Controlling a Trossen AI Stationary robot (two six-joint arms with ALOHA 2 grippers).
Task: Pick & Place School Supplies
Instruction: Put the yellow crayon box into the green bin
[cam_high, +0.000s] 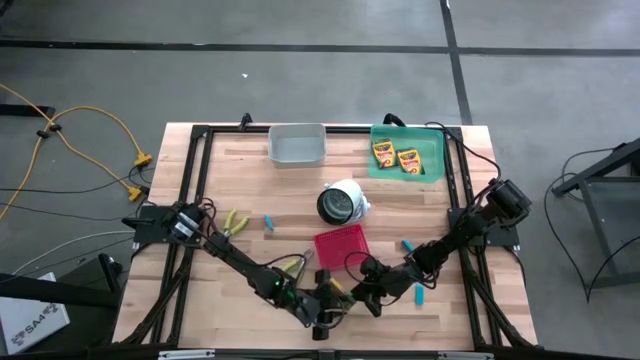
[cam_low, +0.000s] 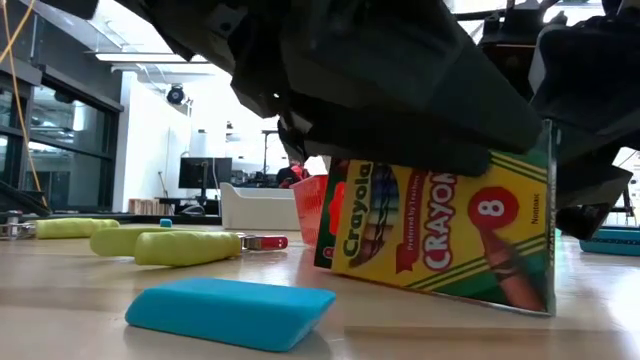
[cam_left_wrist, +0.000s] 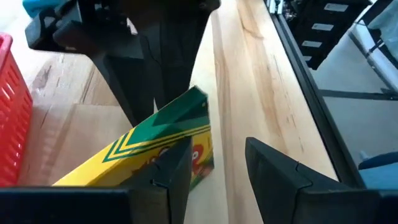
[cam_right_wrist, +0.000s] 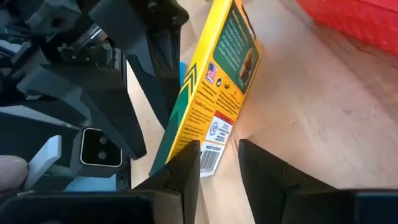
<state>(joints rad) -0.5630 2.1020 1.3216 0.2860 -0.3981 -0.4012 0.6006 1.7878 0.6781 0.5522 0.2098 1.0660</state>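
The crayon box (cam_high: 340, 291) stands tilted at the frame's bottom centre, below the red basket (cam_high: 342, 245). The left gripper (cam_left_wrist: 217, 168) and right gripper (cam_right_wrist: 219, 163) both have fingers apart beside it, neither clamping. With 2 grippers crowding 1 box, a nudge could topple it.

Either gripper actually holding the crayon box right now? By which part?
Cannot tell for sure. The crayon box stands tilted on the table between both grippers. The left gripper and right gripper each straddle an edge of it, jaws open, no firm clamp visible.
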